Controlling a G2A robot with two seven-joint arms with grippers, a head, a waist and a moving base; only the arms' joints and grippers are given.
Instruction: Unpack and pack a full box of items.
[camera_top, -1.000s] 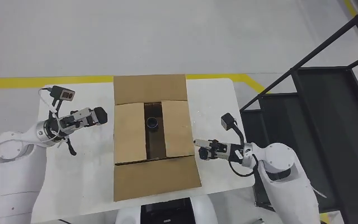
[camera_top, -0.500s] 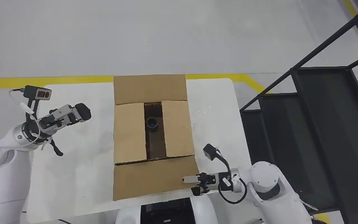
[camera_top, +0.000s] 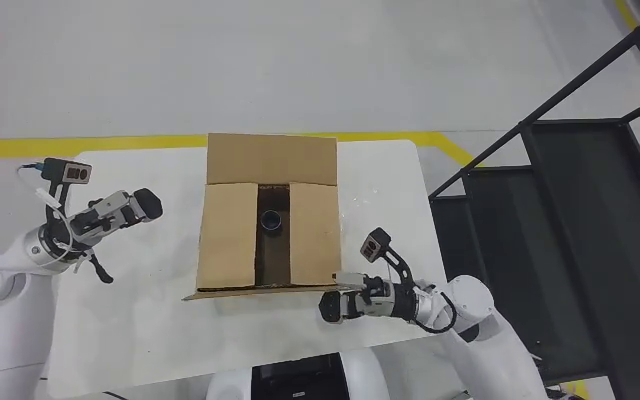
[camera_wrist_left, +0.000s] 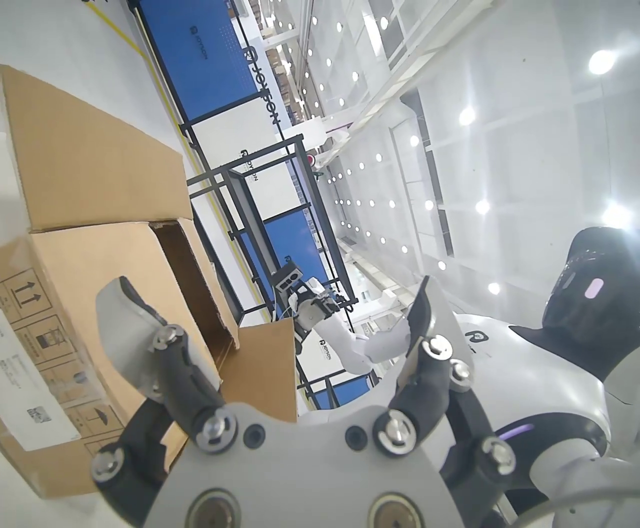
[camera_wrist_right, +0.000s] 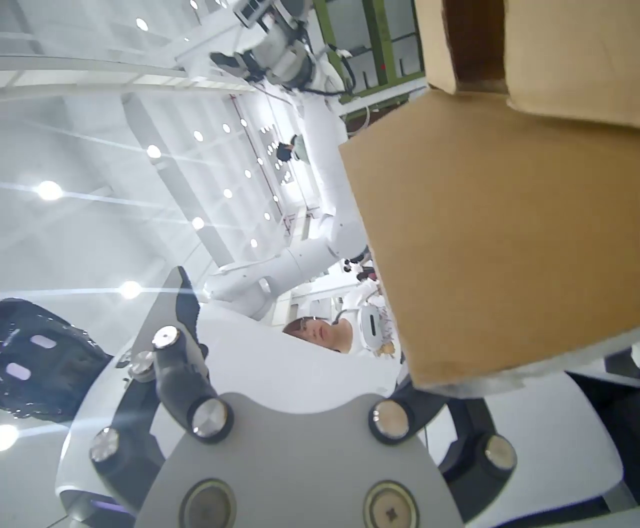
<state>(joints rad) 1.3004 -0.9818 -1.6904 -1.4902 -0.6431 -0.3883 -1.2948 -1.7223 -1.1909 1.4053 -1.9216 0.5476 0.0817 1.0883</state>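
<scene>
Box (camera_top: 230, 235) of printed brown corrugated cardboard, mid white table (camera_top: 140, 310), far flap lying flat, smooth side flaps folded inward, near flap (camera_wrist_right: 490, 225) raised, dark round item (camera_top: 271, 219) in the gap, left gripper (camera_top: 148, 206) wide open and empty, well apart, right gripper (camera_top: 328, 305) spread wide under near flap's corner, clamping nothing

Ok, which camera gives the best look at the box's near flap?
The right wrist view: the near flap faces it broadside, close up. The top view sees it nearly edge-on, and the left wrist view catches one end of it.
</scene>
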